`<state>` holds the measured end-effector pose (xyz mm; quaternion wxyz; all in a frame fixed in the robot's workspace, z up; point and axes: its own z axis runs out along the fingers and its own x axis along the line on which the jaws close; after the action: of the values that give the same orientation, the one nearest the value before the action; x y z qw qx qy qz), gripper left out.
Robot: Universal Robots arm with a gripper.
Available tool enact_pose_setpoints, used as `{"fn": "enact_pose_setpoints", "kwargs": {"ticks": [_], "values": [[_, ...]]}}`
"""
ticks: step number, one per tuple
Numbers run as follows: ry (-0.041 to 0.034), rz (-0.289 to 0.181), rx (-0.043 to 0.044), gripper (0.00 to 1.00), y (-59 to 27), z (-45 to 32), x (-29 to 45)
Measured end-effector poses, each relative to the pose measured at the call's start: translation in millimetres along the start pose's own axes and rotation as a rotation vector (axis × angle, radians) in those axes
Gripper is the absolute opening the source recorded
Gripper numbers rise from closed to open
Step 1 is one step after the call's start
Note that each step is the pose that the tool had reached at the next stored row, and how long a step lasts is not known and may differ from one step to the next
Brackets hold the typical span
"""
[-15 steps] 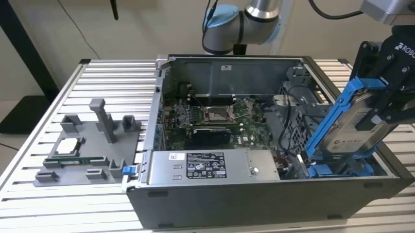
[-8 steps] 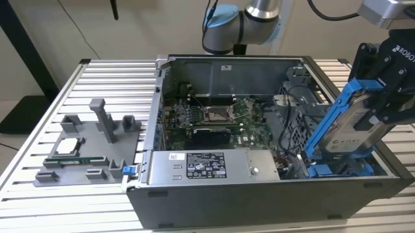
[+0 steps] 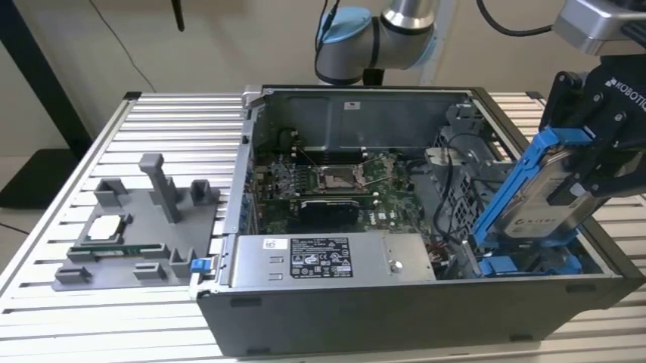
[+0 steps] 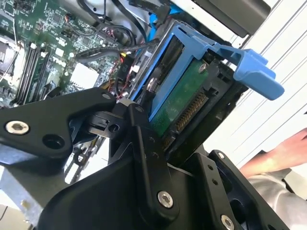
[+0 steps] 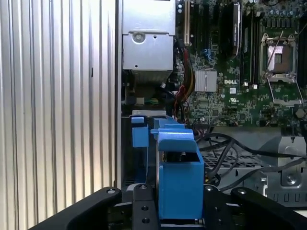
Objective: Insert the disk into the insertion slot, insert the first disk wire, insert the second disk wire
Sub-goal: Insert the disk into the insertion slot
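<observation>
**Disk clamped, tilted at the cage**

Gripper (image 3: pixel 583 172) is clamped on the disk (image 3: pixel 550 208) — fingers on both sides of the blue carrier. The drive stands steeply tilted, its upper end leaning toward the exterior view's right. Its lower end is inside the open computer case (image 3: pixel 404 310), at the insertion slot (image 3: pixel 456 198) and just above the other blue-fronted carrier (image 3: pixel 501 265) — not seated. The power-supply box (image 3: pixel 323 257) sits toward the exterior view's left.
</observation>
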<state>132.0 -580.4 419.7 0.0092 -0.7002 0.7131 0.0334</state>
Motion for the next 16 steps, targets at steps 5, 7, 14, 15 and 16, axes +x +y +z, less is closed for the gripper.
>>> {"fn": "enact_pose_setpoints", "kwargs": {"ticks": [5, 7, 14, 15, 16], "values": [[-0.0004, 0.0, 0.0002, 0.0, -0.1, 2.6, 0.1], [-0.0004, 0.0, 0.0002, 0.0, -0.2, 3.7, 0.2], [-0.0005, 0.0, 0.0003, 0.0, -0.3, 7.9, 0.5], [-0.0004, 0.0, 0.0003, 0.0, -0.3, 8.3, 0.6], [-0.0006, 0.0, 0.0003, 0.0, -0.4, 8.9, 0.8]]}}
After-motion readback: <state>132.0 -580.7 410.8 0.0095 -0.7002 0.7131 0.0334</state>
